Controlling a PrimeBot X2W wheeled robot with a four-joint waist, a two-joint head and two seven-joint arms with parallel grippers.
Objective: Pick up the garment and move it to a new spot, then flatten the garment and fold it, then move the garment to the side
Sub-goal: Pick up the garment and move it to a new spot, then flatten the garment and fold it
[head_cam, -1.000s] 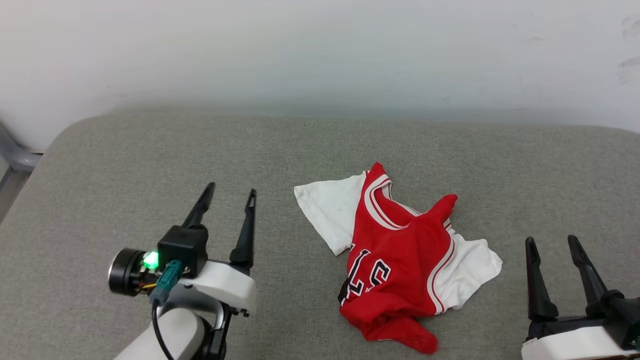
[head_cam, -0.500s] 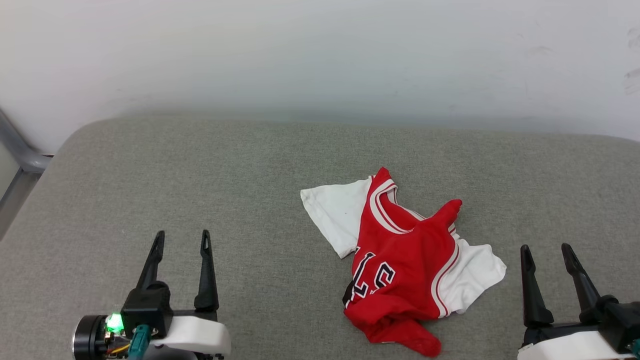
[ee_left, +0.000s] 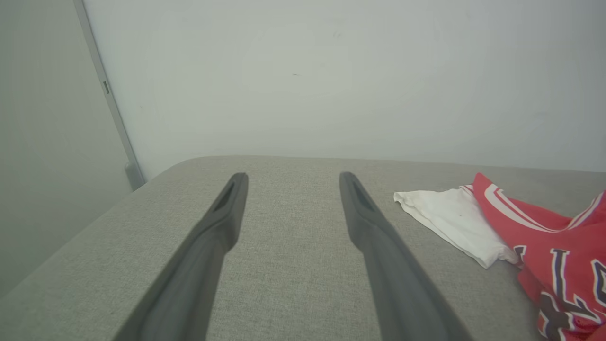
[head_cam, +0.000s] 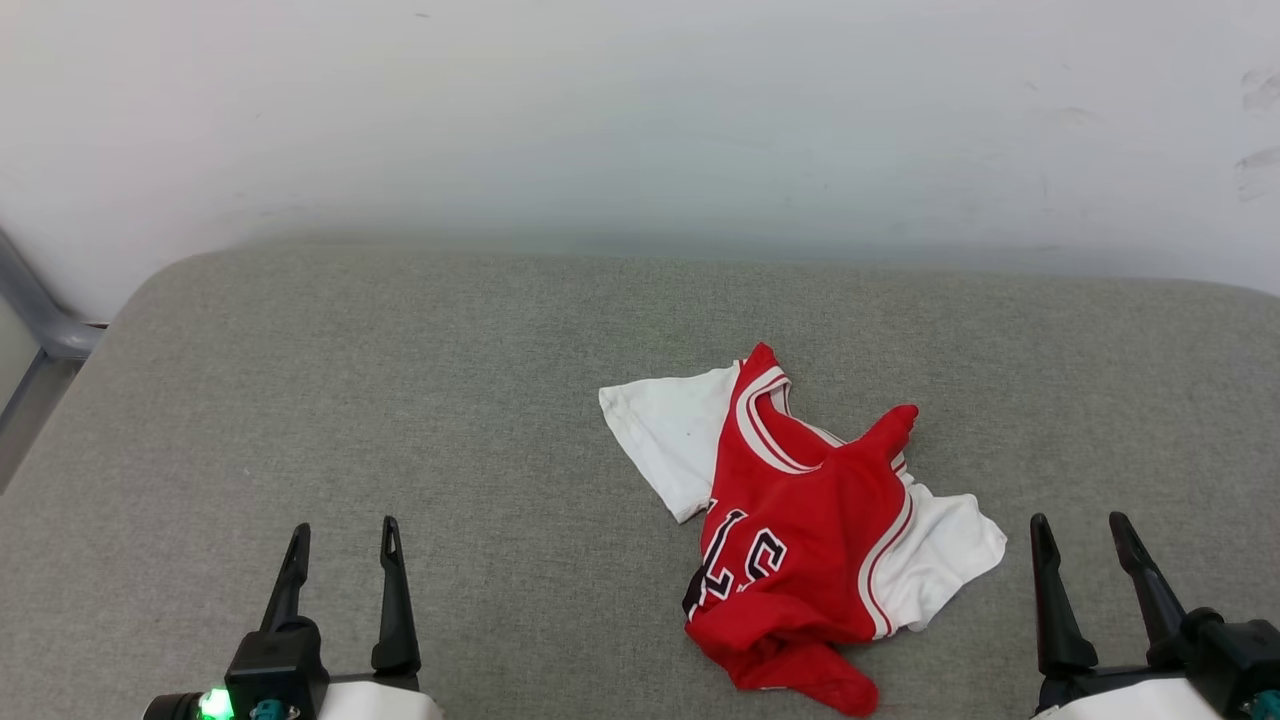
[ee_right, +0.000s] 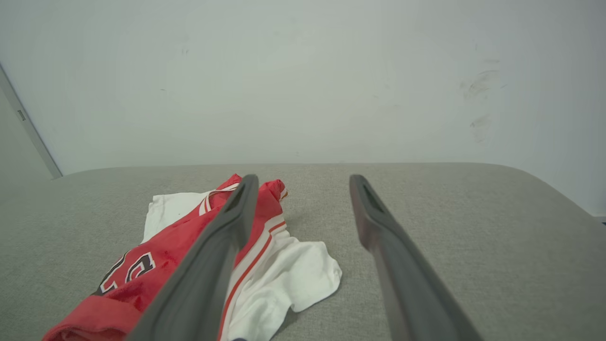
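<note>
Now the left tool (head_cam: 344, 527) has slid back, away from the garment (head_cam: 810, 520). Its two fingers stand wide apart with nothing in them. The right tool (head_cam: 1079, 520) is wide and empty too. The garment lies crumpled on the soft gray tabletop (head_cam: 400, 380), between the two tools. It is near the right tool's left side and well off to the left tool's right. So nothing is picked up yet (I think the grab comes next). No box or basket is around, so nothing sits inside anything.
</note>
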